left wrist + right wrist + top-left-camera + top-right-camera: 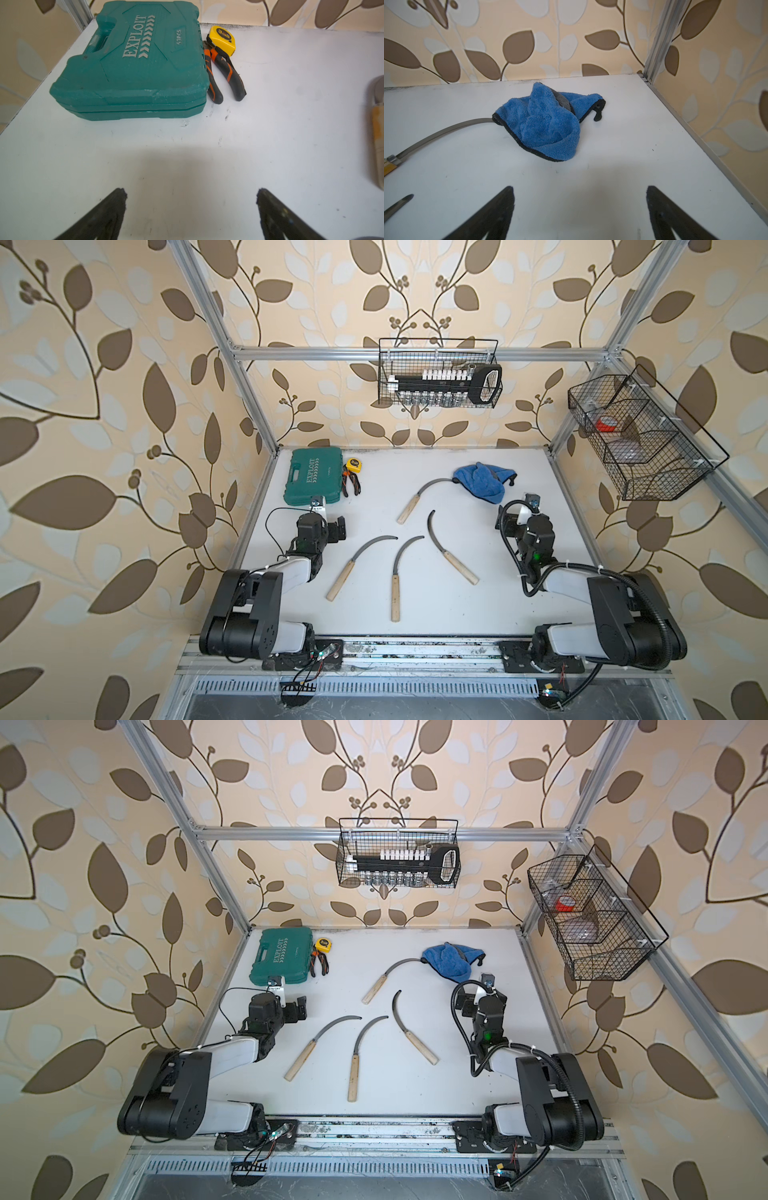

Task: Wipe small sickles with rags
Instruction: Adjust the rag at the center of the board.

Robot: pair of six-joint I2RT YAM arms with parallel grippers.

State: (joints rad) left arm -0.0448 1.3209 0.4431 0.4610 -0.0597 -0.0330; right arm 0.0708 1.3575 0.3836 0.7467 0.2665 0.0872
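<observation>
Several small sickles with pale wooden handles lie across the middle of the white table (478, 614) in both top views. The farthest sickle (424, 489) has its blade tip tucked under the crumpled blue rag (482, 485), which the right wrist view shows as the rag (546, 122) lying over the sickle blade (446, 133). Three more sickles (451, 558) (399, 568) (359, 562) lie nearer. My left gripper (191, 192) stands open over bare table, short of the green case. My right gripper (579, 191) stands open and empty, a little short of the rag.
A green tool case (313, 477), a yellow tape measure (353, 464) and orange-handled pliers (351, 485) sit at the far left corner. Wire baskets hang on the back rail (440, 377) and on the right side (640, 435). Aluminium posts frame the table.
</observation>
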